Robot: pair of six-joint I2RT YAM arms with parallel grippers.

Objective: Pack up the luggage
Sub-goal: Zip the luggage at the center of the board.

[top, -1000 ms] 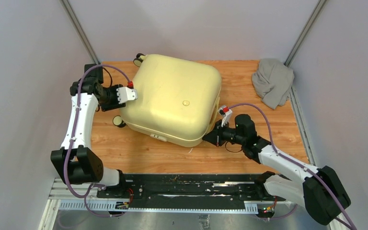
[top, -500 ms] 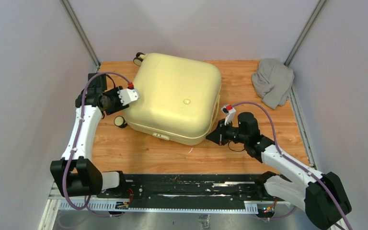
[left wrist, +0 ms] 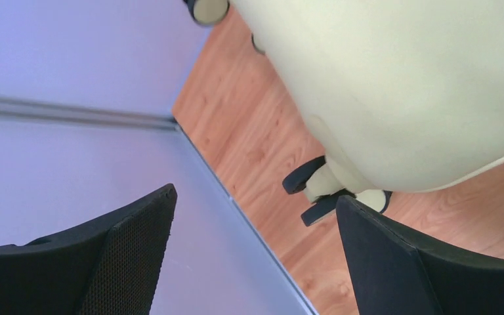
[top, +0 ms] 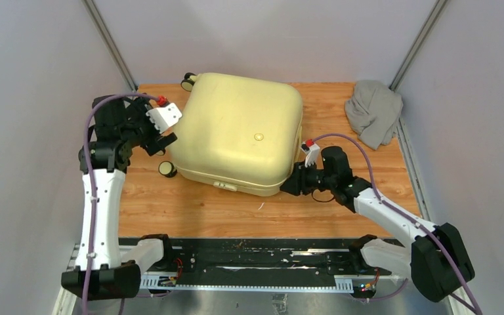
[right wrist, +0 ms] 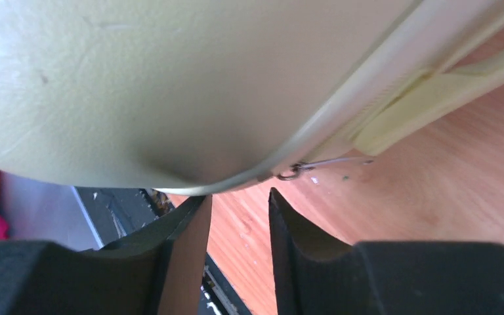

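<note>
Luggage: pale yellow hard shell, closed and lying flat on the desk. It sits towards the far edge and left of centre, turned slightly askew to the desk edges.
Wheels: one cream-and-black wheel shows at the case's near left corner. Another shows at its far left corner, close to the desk's far edge.
Left end effector: beside the left side of the luggage, near the desk's left edge. The pictures do not show whether it touches the shell.
Left fingers: spread wide in the wrist view. Between them only the desk, the side wall and a wheel bracket are seen, and nothing is gripped.
Right end effector: at the near right corner of the luggage, pointing in at the rounded shell.
Right fingers: parted by a narrow gap through which bare desk shows. Their tips lie just under the seam of the case and pinch nothing.
Zipper pull: a thin metal loop hanging off the seam, just beside the right fingertips and not between them.
Grey cloth: crumpled in the far right corner of the desk, well apart from the case and both arms.
</note>
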